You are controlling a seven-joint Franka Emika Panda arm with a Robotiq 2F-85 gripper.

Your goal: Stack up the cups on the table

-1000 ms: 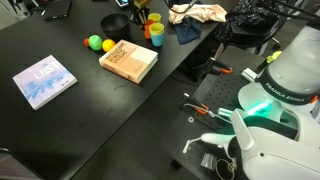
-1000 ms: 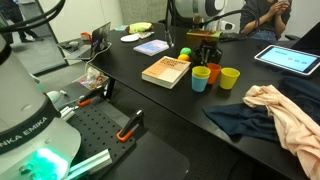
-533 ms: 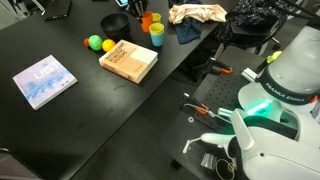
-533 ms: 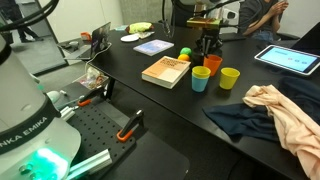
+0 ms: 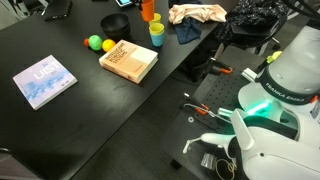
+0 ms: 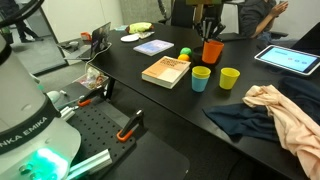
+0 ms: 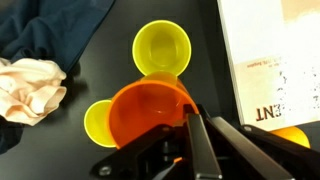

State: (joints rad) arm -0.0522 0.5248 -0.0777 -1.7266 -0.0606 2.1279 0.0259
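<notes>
My gripper [image 6: 210, 36] is shut on the rim of the orange cup [image 6: 212, 51] and holds it in the air above the black table [image 6: 130, 75]. It also shows at the top edge of an exterior view [image 5: 148, 10]. In the wrist view the orange cup [image 7: 148, 112] hangs at my fingers [image 7: 190, 140], over two cups below. The blue cup [image 6: 200, 80] with a yellow-green cup inside it [image 7: 162, 48] stands on the table. The yellow cup [image 6: 230, 77] stands beside it, also seen in the wrist view [image 7: 97, 121]. The blue cup [image 5: 157, 41] sits near the table's edge on my side.
A tan book [image 5: 128, 62] lies next to the cups, also in the wrist view [image 7: 270, 60]. Yellow and green balls [image 5: 95, 43] and a black bowl [image 5: 115, 22] sit behind it. A blue booklet [image 5: 45, 80], crumpled cloths [image 6: 270, 110] and a tablet [image 6: 288, 58] lie around.
My gripper has risen with the orange cup, lifting it off the table from beside the other cups. The blue and yellow cups have not moved.
</notes>
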